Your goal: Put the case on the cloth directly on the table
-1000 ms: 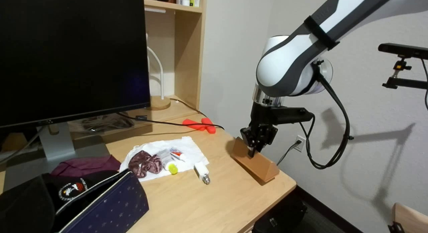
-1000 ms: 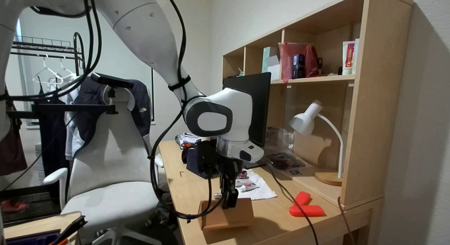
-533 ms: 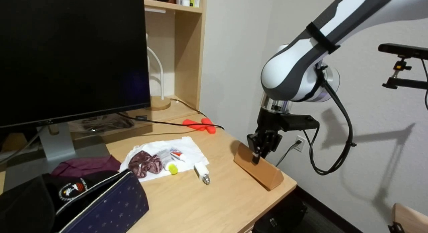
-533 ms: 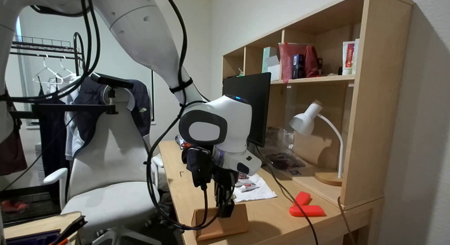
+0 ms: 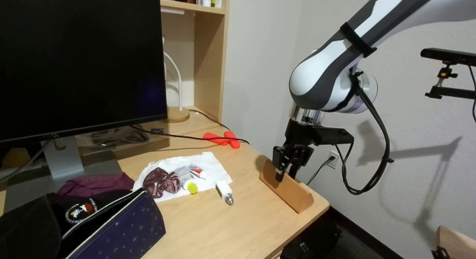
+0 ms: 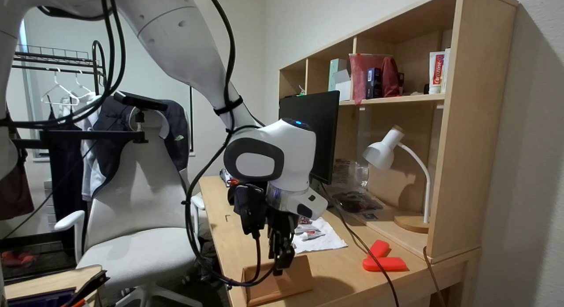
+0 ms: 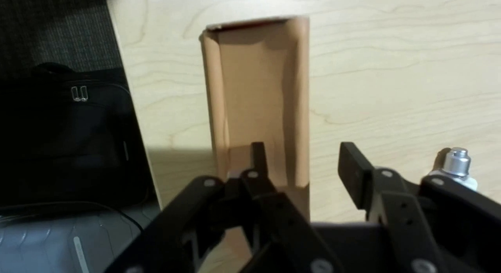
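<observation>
One tube point(image 6: 436, 73) on the shelf point(image 6: 396, 99) of the hutch point(image 6: 476, 144), above the back edge of the desk point(image 5: 223, 229), bears sideways letters that look like "Cortizone". A black cap point(image 5: 33, 222) behind an open, star-patterned navy pouch point(image 5: 130, 229) carries a round white-and-red emblem point(image 5: 78, 212); its lettering is too small to read, as is the mark on the bezel of the monitor point(image 5: 81, 65).

The desk is pale, wood-grained, with light walls point(image 5: 260, 58) behind. A white lamp point(image 6: 381, 153) stands toward the back edge; red pieces point(image 5: 232, 139) lie by the end edge near the hutch, beside a black cord point(image 5: 186, 136). Farther in, a white cloth point(image 5: 214, 165) bears a scrunchie point(image 5: 161, 183) and two tubes point(image 5: 184, 176), with a white metal-tipped bottle point(image 5: 224, 189) at its border. A grey chair point(image 6: 136, 197) stands off the front edge.

The brown case point(image 5: 290, 193) rests on the desk itself, open side up, along the end edge and close to the front corner, well apart from the cloth. Low over it hangs the claw point(image 7: 304, 167), its fingers point(image 7: 354, 175) spread well apart: in the wrist view one is over the case's hollow and the other outside, with a long side of the case between them. Whether either touches it cannot be told.
</observation>
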`<act>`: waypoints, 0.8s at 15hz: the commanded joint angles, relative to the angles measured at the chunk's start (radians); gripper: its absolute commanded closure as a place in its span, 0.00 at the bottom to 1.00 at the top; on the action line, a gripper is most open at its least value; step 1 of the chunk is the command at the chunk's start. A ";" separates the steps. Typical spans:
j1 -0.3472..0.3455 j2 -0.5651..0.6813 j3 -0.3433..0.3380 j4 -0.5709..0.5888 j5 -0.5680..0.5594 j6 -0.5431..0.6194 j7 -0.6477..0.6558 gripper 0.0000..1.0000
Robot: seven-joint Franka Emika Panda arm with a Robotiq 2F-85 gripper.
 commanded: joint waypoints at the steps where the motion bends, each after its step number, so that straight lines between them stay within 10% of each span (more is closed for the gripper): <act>1: -0.011 -0.030 0.026 0.013 0.036 -0.012 -0.028 0.16; 5: 0.027 -0.066 0.017 0.086 -0.043 -0.046 0.048 0.00; 12: 0.049 0.024 0.096 0.348 0.057 -0.203 -0.090 0.00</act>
